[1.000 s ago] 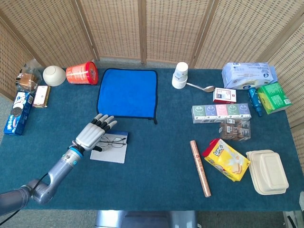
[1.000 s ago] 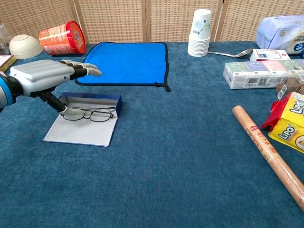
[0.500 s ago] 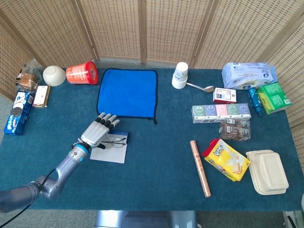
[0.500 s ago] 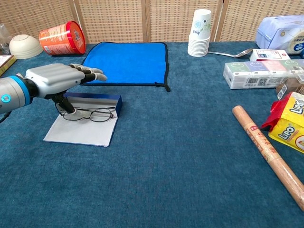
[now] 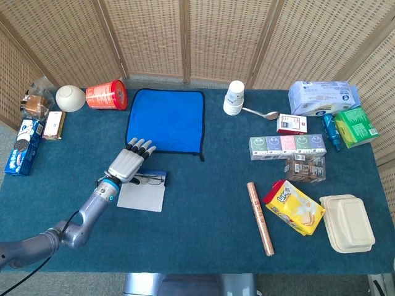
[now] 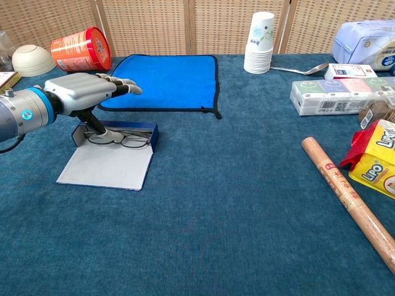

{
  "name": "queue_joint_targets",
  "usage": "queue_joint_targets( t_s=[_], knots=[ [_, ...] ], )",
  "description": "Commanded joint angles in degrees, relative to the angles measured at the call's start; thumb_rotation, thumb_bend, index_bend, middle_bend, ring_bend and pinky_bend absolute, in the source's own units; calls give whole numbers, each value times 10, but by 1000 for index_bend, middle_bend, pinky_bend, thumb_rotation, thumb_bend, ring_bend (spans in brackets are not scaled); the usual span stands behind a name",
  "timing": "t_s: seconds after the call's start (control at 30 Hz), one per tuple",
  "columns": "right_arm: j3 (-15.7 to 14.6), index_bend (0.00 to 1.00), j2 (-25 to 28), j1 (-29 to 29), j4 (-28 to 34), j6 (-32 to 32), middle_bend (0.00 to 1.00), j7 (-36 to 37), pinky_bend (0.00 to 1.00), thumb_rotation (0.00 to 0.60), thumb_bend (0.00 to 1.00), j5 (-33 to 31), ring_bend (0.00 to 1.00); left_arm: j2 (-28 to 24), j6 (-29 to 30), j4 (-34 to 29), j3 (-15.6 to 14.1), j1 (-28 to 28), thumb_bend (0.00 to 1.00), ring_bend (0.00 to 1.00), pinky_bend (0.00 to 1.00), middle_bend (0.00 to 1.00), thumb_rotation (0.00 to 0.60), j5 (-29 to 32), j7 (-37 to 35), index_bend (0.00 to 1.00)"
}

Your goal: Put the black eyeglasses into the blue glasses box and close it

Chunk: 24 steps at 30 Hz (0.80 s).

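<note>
1. Worktop (image 5: 203, 216) covered in dark teal cloth, seen from the head view and the chest view, with woven screens behind it.
2. The left hand (image 5: 126, 164) (image 6: 83, 92) hovers flat, palm down, at about 9 o'clock from the worktop's middle. Its fingers (image 6: 123, 85) are stretched out and together, pointing toward 1 o'clock.
3. In the chest view the thumb reaches down to the middle of the black eyeglasses (image 6: 120, 139) (image 5: 151, 179). It does not pinch the frame.
4. The black eyeglasses lie folded across the tray of the blue glasses box (image 6: 126, 129) (image 5: 159, 175), partly under the hand.
5. The blue glasses box is open. Its pale grey lid (image 6: 108, 165) (image 5: 143, 196) lies flat on the worktop, toward 6 o'clock from the tray.
6. A bright blue cloth (image 5: 166, 120) (image 6: 163, 80) lies just past the box at 12 o'clock, under the fingertips in the head view.
7. A red can (image 5: 106, 95) on its side and a white bowl (image 5: 70, 97) sit at 11 o'clock from the hand.
8. A stack of paper cups (image 5: 234, 97) stands at 12 o'clock of the worktop, with a spoon (image 5: 260, 113) beside it.
9. A brown roll (image 5: 260, 217) and a yellow snack bag (image 5: 294, 206) lie well apart from the box, toward 4 o'clock.
10. The right hand does not show in either view.
</note>
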State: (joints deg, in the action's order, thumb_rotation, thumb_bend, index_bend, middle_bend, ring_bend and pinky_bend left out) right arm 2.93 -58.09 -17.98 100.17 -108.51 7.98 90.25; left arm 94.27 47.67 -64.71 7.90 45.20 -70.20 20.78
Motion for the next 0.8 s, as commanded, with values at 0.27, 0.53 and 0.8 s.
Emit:
queue_joint_targets(
  t_s=[0.27, 0.53, 0.8],
  knots=[
    [1, 168, -1, 0, -2, 1, 292, 4, 237, 414, 422, 0, 217, -14, 7, -15, -4, -1, 206, 0, 0, 0, 402, -7, -9, 71],
    [1, 168, -3, 3, -5, 4, 292, 7, 237, 415, 422, 2, 217, -47, 11, -63, -18, -11, 207, 0, 0, 0, 405, -6, 2, 76],
    [0, 168, -2, 2, -6, 2, 292, 9, 236, 416, 422, 4, 217, -57, 7, -80, -23, -14, 207, 0, 0, 0, 403, 6, 12, 71]
  ],
)
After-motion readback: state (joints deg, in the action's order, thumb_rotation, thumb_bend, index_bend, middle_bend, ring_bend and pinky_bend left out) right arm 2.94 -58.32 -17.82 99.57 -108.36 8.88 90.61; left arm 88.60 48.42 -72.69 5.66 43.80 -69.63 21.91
